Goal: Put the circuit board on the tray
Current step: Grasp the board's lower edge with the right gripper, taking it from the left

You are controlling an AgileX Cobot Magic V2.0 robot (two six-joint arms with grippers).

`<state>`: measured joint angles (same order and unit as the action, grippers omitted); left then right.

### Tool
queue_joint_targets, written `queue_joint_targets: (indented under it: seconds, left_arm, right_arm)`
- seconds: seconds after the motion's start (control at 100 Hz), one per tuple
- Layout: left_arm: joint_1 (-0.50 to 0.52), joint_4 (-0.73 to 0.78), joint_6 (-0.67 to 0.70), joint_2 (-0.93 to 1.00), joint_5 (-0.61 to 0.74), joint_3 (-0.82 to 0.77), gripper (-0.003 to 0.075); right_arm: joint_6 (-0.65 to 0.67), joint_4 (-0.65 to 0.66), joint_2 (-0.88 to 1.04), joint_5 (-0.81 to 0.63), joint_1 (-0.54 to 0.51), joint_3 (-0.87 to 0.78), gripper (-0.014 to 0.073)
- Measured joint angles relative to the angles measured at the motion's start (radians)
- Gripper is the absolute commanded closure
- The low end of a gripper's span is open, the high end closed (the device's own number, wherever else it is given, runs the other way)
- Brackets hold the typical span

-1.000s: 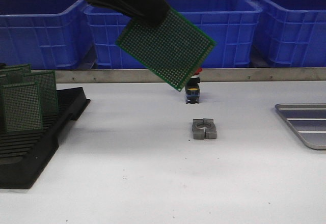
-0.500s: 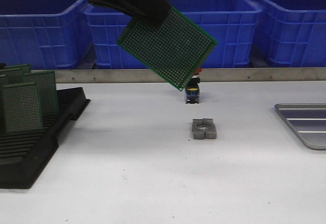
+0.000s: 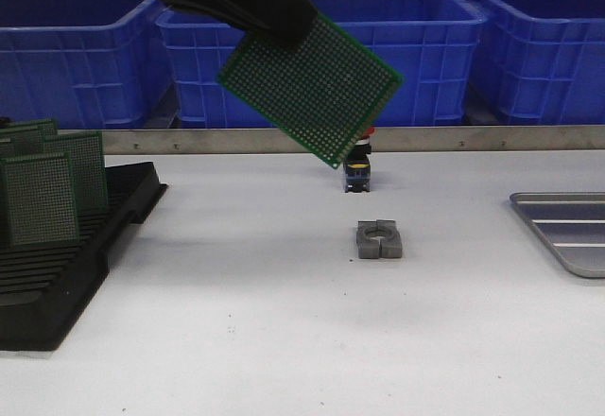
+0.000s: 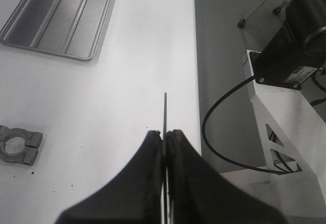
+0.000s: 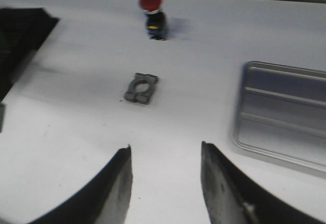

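Since the earlier frames nothing on the table has shifted, and the green perforated rectangular circuit board [image 3: 310,90] has barely moved, hanging tilted high above mid-table. The left gripper [image 4: 164,141] pinches that board edge-on between closed fingers, while the right gripper [image 5: 164,183] hovers with fingers wide and empty. The shallow grey metal tray [image 3: 565,229] lies well apart at the table's right; carrying well likely means travelling rightward, levelling the board, and releasing low inside the rim.

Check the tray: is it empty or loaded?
Empty where visible. The tray's ribbed floor is bare; the circuit board hangs tilted in the left tool, above the table.
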<state>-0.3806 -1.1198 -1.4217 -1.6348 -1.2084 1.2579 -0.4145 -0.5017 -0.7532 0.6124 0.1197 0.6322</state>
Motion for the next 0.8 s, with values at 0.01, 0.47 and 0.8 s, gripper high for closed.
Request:
queue_joint_targets:
  seconds: [0.01,0.47,0.8]
  left_arm:
    - [0.0,0.0,0.0,0.0,0.0,0.0,0.074]
    - [0.0,0.0,0.0,0.0,0.001,0.0,0.0741]
    - [0.0,0.0,0.0,0.0,0.001,0.0,0.074]
  right_arm:
    - [-0.012,-0.005,-0.011,0.0,0.011,0.002,0.0156]
    - [-0.607,-0.08,-0.405,0.083,0.297,0.255,0.0158]
    - [-0.639,-0.137,-0.591,0.138,0.383,0.383,0.0179]
